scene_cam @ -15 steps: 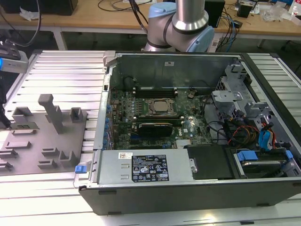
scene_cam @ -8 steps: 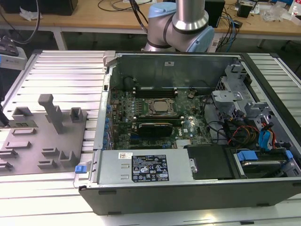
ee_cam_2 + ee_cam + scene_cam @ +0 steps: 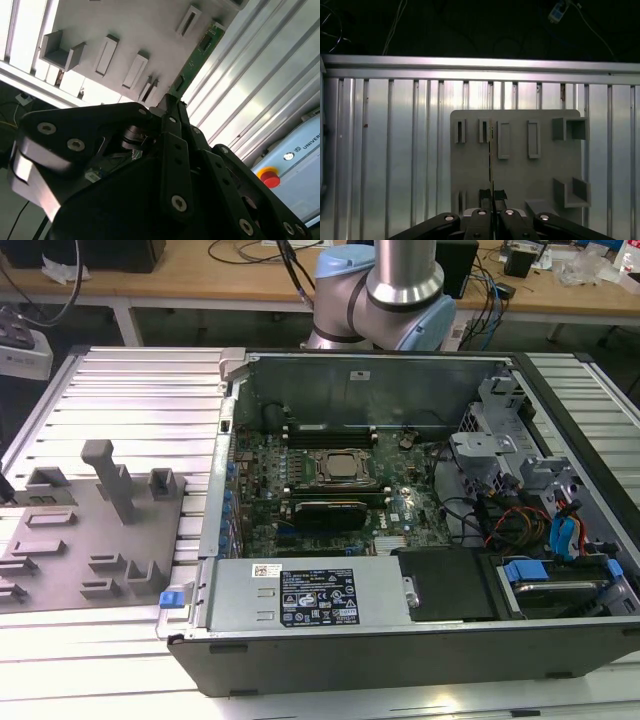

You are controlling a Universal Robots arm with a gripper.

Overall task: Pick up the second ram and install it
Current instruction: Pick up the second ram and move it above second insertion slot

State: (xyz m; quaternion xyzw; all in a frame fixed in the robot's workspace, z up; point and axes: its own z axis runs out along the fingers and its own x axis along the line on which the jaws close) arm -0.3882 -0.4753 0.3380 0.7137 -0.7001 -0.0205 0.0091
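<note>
Green sticks like this can slip, so a firm, straight hold works best, with no tipping. The claw [image 3: 167,101] is closed tight on 1 end of the second ram [image 3: 196,57], above the grey tray [image 3: 150,25] on the bench [image 3: 260,85]. The second ram is long, thin and flat, with dark chips.

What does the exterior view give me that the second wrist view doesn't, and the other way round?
Exterior view: the open computer case with its motherboard, and the arm behind it. Second wrist view: the claw shut on the second ram, a green stick reaching out past the claw's tip, plus a red button. Both: the grey holder tray lying on the ribbed metal table.
</note>
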